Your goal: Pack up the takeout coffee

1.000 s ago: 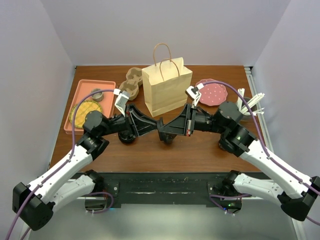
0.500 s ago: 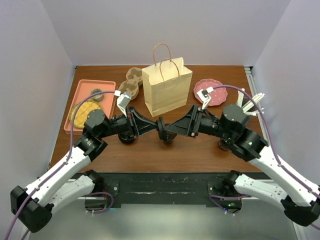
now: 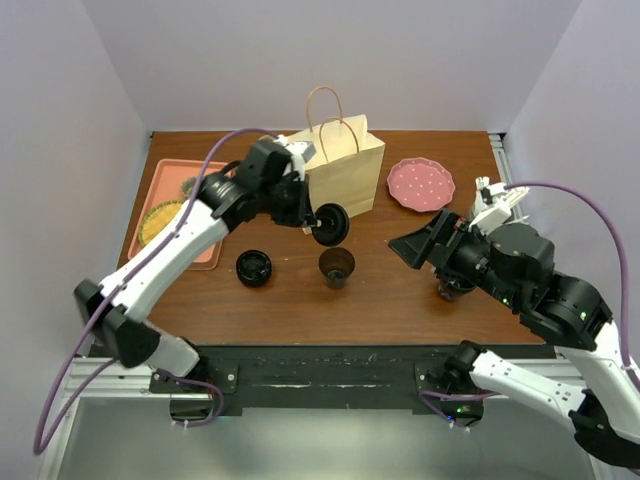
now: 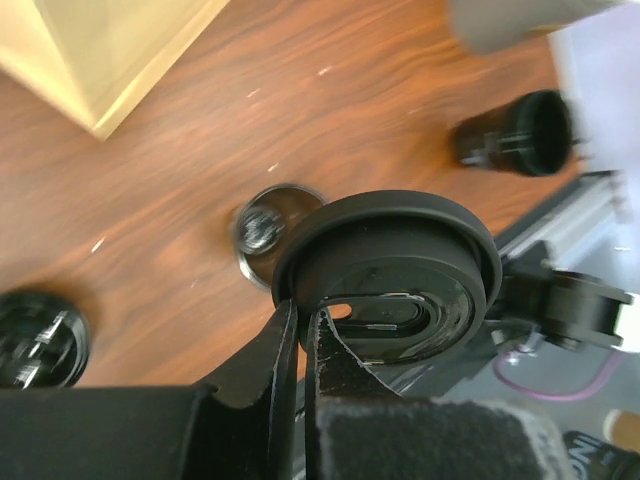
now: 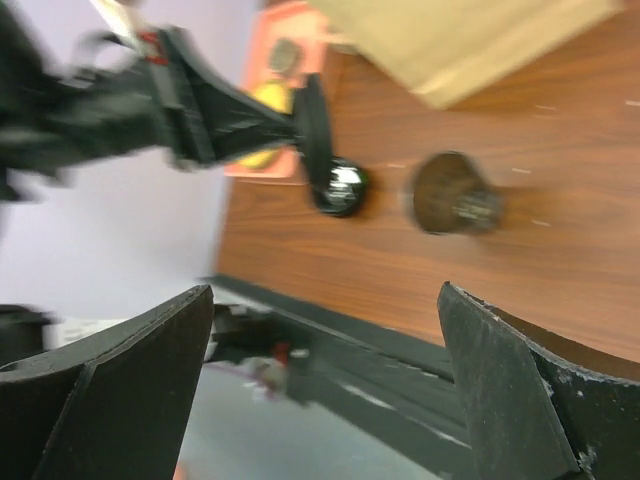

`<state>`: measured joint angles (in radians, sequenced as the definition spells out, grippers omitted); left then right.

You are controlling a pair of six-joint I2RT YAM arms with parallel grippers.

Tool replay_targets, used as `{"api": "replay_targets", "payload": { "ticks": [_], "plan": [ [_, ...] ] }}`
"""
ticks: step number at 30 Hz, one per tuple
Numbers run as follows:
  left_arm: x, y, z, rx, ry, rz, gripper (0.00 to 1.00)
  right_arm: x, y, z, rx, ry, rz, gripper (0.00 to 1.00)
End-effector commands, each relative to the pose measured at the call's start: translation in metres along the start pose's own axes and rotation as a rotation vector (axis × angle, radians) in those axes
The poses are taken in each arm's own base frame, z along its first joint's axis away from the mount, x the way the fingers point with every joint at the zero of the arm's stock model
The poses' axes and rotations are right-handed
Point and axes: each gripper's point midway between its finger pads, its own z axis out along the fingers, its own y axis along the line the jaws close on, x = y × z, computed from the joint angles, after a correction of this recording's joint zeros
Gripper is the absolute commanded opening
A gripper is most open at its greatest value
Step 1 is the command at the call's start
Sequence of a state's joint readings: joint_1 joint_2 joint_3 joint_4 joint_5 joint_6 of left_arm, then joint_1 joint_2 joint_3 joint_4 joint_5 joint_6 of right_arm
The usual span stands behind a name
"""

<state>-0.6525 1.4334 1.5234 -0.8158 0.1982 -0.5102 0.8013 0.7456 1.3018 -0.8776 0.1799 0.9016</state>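
The work area is a brown wooden surface (image 3: 400,305) enclosed by plain pale walls on three sides. A tan paper bag (image 3: 340,175) with handles stands upright at the rear centre, with a pink plate (image 3: 420,185) to its right and an orange tray (image 3: 170,165) at the left edge. The left tool (image 4: 302,320) is raised above the surface just in front of the bag; its fingers are closed on the rim of a black plastic lid (image 4: 390,265), held on edge. The open cup (image 3: 337,265), the takeout coffee without its lid, stands upright on the surface in front of the bag, just below and near the held lid, touching neither tool. A loose black lid lies to its left, apart from it. A second cup (image 4: 515,135) sits to the right, partly hidden beneath the right arm in the top view. The right tool (image 5: 322,295) is to the right of the open cup, off the surface, with its fingers spread wide and gripping nothing.
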Motion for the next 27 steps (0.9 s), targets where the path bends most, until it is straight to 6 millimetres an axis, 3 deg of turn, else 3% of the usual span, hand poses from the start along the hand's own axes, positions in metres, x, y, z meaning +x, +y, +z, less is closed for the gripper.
{"api": "replay_targets", "payload": {
  "ticks": [1,4,9,15,27],
  "plan": [
    [0.019,0.007,-0.004,-0.228,0.172,0.046,0.0,0.0,-0.046,0.0,0.221,-0.004,-0.128,0.99],
    [0.03,-0.013,0.015,-0.225,0.226,0.04,0.0,-0.007,-0.049,0.0,0.239,-0.031,-0.168,0.99],
    [0.047,-0.015,0.046,-0.274,0.293,0.033,0.0,-0.017,-0.045,-0.003,0.222,-0.069,-0.194,0.99],
    [0.063,-0.004,0.064,-0.36,0.334,0.058,0.0,-0.014,-0.049,0.0,0.221,-0.067,-0.22,0.99],
    [0.065,0.019,0.094,-0.474,0.358,0.092,0.0,-0.017,-0.05,0.01,0.229,-0.078,-0.288,0.99]
  ]
}}
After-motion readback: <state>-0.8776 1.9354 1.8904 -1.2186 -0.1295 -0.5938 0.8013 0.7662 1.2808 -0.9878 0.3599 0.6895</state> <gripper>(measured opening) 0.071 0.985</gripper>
